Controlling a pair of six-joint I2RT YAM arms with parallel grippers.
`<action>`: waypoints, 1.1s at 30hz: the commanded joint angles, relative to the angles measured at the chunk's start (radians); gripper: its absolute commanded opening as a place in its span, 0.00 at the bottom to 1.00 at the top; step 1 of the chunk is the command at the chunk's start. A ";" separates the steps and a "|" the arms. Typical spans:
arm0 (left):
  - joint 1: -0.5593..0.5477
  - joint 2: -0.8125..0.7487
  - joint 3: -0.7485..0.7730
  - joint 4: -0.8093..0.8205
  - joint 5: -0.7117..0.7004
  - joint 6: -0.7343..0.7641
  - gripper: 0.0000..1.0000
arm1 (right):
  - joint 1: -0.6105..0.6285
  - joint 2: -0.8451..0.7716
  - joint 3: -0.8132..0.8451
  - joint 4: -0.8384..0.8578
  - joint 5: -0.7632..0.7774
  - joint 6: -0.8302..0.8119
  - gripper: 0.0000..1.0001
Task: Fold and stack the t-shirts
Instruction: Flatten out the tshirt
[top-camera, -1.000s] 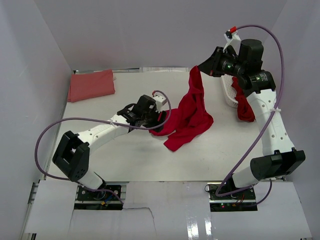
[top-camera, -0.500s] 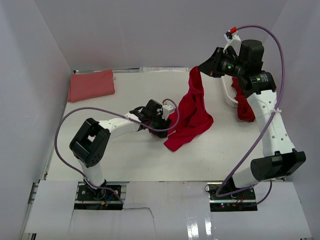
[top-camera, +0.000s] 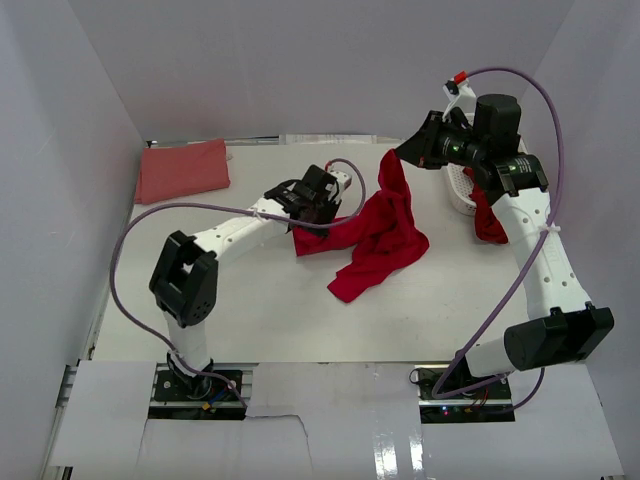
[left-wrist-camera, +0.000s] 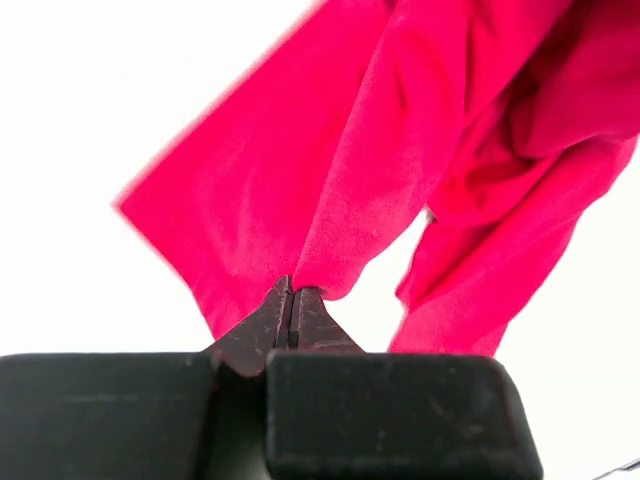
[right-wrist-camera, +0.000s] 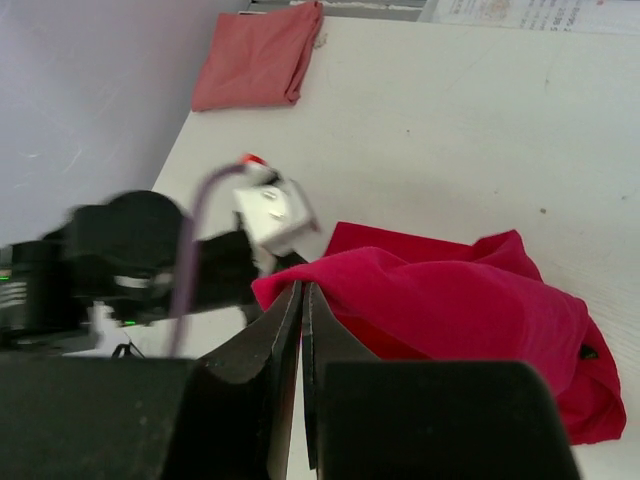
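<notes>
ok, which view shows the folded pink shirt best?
Top external: the folded pink shirt lies whole in the far left corner. Right wrist catches it obliquely at the frame's top. Left wrist misses it.

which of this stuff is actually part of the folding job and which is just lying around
Job:
crumpled red t-shirt, pinched by left gripper and right gripper
folded pink t-shirt
second red t-shirt, far right

Lying about:
white basket
printed paper, far edge

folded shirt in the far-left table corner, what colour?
Pale salmon-pink, plain, no print. The folded shirt shows best in the top external view.
</notes>
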 joint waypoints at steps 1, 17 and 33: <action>-0.003 -0.257 0.040 -0.085 -0.211 -0.120 0.00 | -0.005 -0.055 -0.033 0.007 0.028 -0.039 0.08; 0.215 -0.753 -0.077 -0.251 -0.303 -0.273 0.00 | 0.007 -0.324 -0.067 -0.156 -0.033 -0.059 0.08; 0.434 -0.310 -0.224 -0.018 0.057 -0.349 0.00 | -0.066 0.109 -0.092 -0.078 0.091 -0.044 0.08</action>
